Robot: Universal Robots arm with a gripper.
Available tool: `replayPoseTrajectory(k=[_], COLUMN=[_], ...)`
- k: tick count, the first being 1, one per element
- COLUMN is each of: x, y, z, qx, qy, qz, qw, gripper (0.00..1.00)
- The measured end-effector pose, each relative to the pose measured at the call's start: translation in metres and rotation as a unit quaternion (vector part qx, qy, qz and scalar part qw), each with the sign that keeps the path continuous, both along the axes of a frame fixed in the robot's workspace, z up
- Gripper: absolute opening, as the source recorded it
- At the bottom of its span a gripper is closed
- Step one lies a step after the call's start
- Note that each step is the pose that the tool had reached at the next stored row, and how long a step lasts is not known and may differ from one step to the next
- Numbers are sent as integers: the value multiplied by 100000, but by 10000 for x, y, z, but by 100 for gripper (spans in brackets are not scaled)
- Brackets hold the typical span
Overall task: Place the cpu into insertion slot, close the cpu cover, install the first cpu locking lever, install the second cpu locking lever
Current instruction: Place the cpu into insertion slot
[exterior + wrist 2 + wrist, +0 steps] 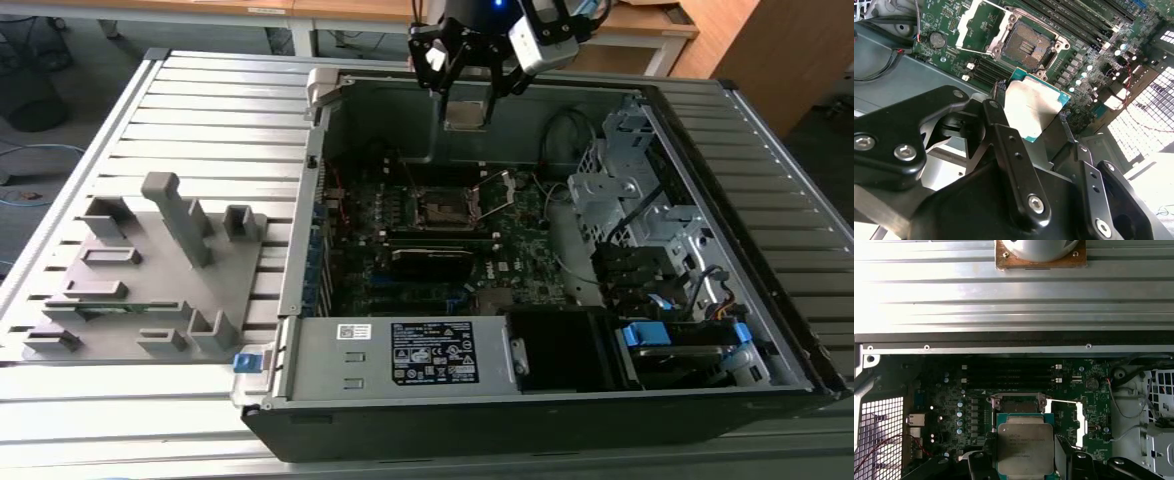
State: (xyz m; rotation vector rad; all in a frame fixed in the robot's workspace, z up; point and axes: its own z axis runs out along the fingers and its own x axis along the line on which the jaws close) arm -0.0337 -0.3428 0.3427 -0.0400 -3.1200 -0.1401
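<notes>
My gripper (465, 98) hangs over the far side of the open computer case, shut on the cpu (465, 115), a flat square chip with a dull silver top. In both wrist views the thin black fingers (998, 95) press the chip's two opposite edges, and the cpu (1031, 107) (1025, 449) is in the air above the motherboard. The insertion slot (1026, 46) (441, 208) lies bare with its dark centre showing. In the first wrist view the chip partly hides the insertion slot (1016, 404). The cpu cover (979, 27) (1077, 422) is swung open beside the socket.
The case walls (320, 140) surround the board. A drive cage (627, 200) with cables stands at the exterior view's right. A labelled power supply (400, 355) sits at the near side, memory slots (1009, 375) lie by the socket, and a grey fixture tray (147, 270) rests on the slatted table.
</notes>
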Motion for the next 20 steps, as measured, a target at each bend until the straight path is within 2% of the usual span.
replayPoseTrajectory(k=[20], x=[0], y=[0], z=[-56], qx=[-14], qy=[-1], qz=[2], qw=[100000], gripper=[54])
